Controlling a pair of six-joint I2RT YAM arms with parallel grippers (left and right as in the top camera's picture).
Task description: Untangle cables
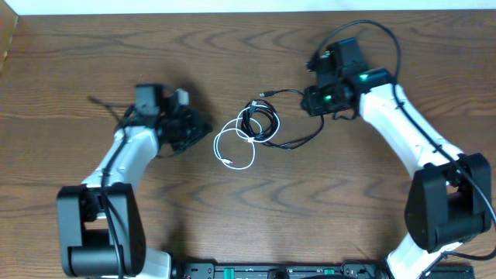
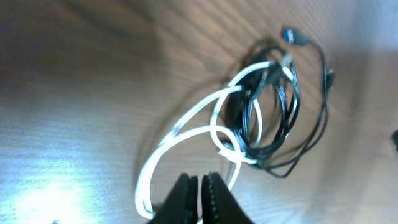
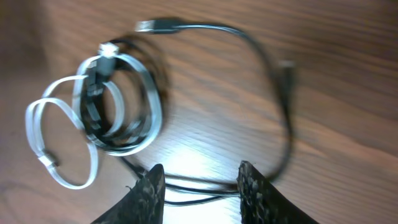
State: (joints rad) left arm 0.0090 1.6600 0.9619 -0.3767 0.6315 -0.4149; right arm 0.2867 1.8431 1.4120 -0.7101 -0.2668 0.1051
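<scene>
Wooden table [image 3: 348, 62] bears tangled cables [image 3: 154, 119] stretched diagonally.

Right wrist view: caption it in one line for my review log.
Parted jaws frame a loose black cable strand; its coil lies tangled with the white cable on the wooden table.

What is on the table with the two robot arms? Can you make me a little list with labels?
table: brown wood
white cable: loose loops lying flat, overlapping the black coil
black cable: partly coiled, one long strand curving away to a plug
left end effector: shut, right next to the white loops, nothing seen between its fingers
right end effector: open, a black strand running across the gap between its fingers
tangle: not undone yet
</scene>
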